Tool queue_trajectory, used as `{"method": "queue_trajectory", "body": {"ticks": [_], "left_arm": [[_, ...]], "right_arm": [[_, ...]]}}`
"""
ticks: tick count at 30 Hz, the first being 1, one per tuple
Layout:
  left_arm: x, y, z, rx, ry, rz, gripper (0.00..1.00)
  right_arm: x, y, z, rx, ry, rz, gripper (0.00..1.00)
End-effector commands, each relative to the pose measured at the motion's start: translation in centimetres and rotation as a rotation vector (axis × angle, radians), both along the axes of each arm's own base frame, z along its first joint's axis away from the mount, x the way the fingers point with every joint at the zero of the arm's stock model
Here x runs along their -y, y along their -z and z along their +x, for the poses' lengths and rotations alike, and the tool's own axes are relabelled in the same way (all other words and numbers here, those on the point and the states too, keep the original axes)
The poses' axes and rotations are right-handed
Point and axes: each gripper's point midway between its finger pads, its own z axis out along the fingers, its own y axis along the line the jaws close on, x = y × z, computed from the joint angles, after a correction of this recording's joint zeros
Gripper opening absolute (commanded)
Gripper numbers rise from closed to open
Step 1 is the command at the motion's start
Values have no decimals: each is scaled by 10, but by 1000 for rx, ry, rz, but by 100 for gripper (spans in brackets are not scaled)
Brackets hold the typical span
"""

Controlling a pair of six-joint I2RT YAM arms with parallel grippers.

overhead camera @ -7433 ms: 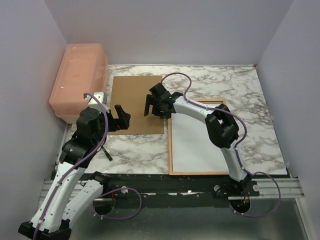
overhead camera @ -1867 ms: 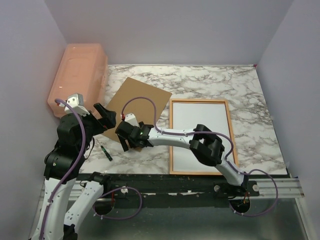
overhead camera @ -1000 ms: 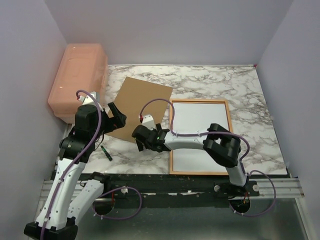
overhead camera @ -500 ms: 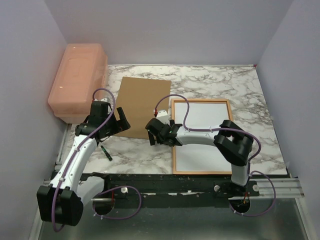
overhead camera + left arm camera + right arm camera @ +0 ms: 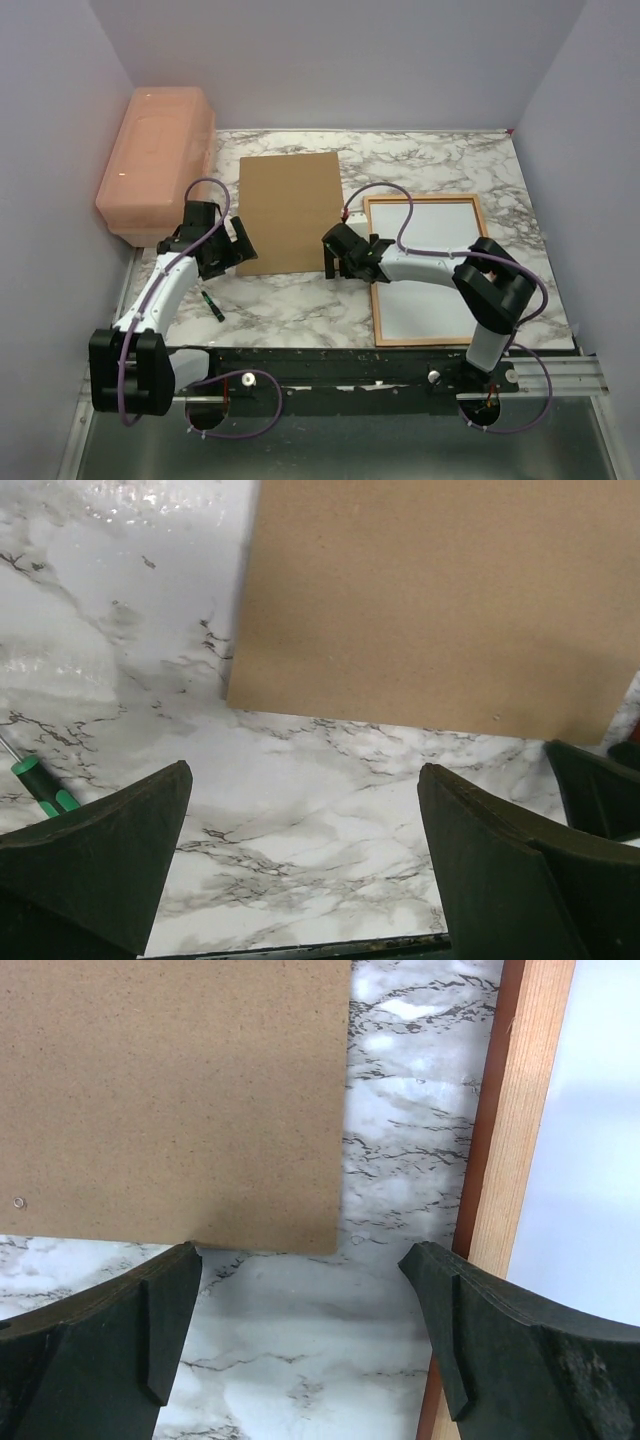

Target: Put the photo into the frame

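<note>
The frame (image 5: 379, 300) lies back up on the right of the marble table, its light wood rail (image 5: 512, 1130) showing. A plain white sheet (image 5: 428, 265) fills it, apparently the photo lying white back up (image 5: 600, 1160); no printed side shows. My right gripper (image 5: 350, 262) is open and low over bare marble, between the frame's left rail and the near right corner of a brown backing board (image 5: 170, 1090); nothing sits between its jaws (image 5: 300, 1290). My left gripper (image 5: 238, 248) is open and empty (image 5: 305, 810) near the board's near left corner (image 5: 440, 600).
The brown backing board (image 5: 290, 212) lies flat at table centre. A pink translucent box (image 5: 155, 160) stands at the far left. A green-handled screwdriver (image 5: 212, 305) lies near the front left edge, also at the left wrist view's edge (image 5: 40, 785).
The board has turned square to the table. The frame has slid right. My right gripper moved right along with it, and my left arm stretched down toward the board's near left corner.
</note>
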Motion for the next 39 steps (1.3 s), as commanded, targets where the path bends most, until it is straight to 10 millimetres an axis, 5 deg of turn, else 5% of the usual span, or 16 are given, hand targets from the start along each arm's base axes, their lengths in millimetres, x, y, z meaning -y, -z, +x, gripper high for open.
{"method": "queue_trajectory", "body": {"ticks": [1,11,27,34,39], "left_arm": [[-3,15,12,-38,-33,-26,98],[-12,33,26,-90,-67,-81,98],[-17,61,48,-217,-62,-126,92],[-4,58,50,-237,1,-140,90],[14,49,51,-224,70,-174,89]], "right_arm": [[42,46,-47,-251,13,-66,96],[11,23,-28,-304,-29,278,97],[-8,50,-1,-388,21,245,97],[-13,42,-3,-394,3,275,97],[-27,17,-5,-384,-45,363,96]]}}
